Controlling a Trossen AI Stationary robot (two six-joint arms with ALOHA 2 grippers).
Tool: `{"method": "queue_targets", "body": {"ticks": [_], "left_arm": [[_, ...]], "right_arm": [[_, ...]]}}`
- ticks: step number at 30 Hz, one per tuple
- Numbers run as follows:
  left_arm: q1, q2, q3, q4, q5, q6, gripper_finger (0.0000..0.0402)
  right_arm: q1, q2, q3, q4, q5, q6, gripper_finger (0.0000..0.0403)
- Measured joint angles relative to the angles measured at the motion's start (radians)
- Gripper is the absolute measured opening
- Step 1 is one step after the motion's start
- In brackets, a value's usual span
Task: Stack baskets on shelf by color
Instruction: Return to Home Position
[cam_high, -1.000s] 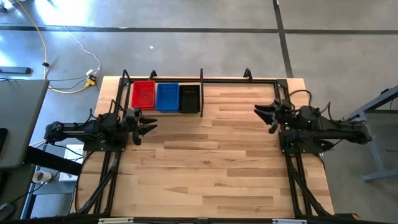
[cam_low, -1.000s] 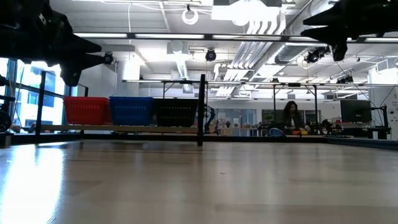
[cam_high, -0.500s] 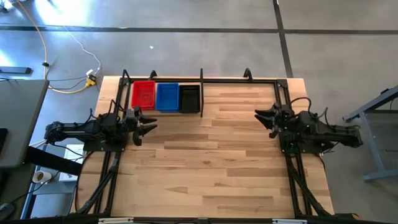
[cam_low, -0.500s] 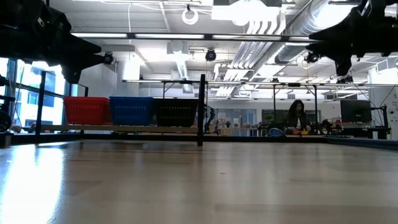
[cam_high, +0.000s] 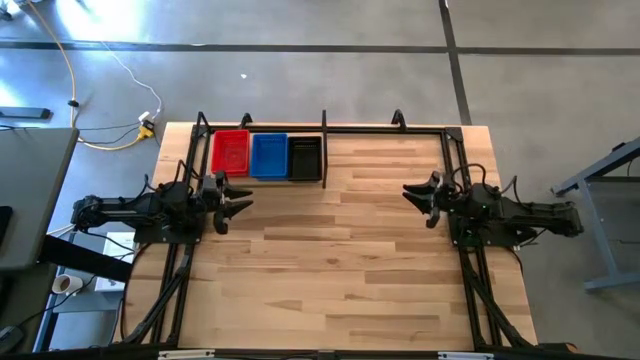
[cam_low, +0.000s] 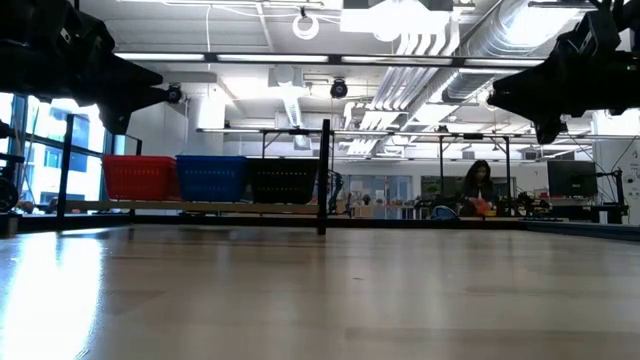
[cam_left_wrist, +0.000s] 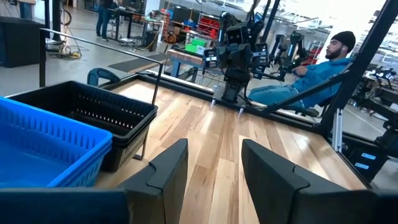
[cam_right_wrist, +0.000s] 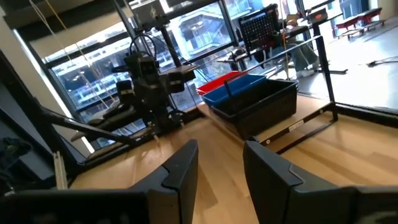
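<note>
High view shows three piles of baskets side by side on the shelf (cam_high: 324, 130) at the far left corner of the table (cam_high: 340, 270): the red baskets (cam_high: 230, 152) outermost, the blue baskets (cam_high: 268, 155) in the middle and the black baskets (cam_high: 304, 157) innermost, just beside the upright divider (cam_high: 324, 150). Each pile touches or nearly touches its neighbour. How many baskets sit in each cannot be read, though the left wrist view shows more than one rim nested in the black pile. The left gripper (cam_high: 235, 203) hovers at the table's left edge, near the shelf and on the near side of it, pointing inward across the boards. It holds nothing, and in its wrist view its two fingers (cam_left_wrist: 165, 174) stand apart with bare wood between them, the black and blue piles off to one side ahead of it. The right gripper (cam_high: 415, 198) hangs at the opposite edge, well apart from the shelf and facing the left one. Its fingers (cam_right_wrist: 180, 171) are likewise spread and empty, and its wrist view sees all three piles far off across the table. From the low view, both grippers sit above the tabletop, clear of the baskets. A person (cam_low: 478, 190) sits in the room beyond.
</note>
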Motion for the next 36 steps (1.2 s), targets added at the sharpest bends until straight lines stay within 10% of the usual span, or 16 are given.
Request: {"method": "queue_targets", "body": {"ticks": [36], "left_arm": [[0.000, 0.000, 0.000, 0.000, 0.000, 0.000, 0.0142]], "right_arm": [[0.000, 0.000, 0.000, -0.003, -0.002, -0.135, 0.0114]]}}
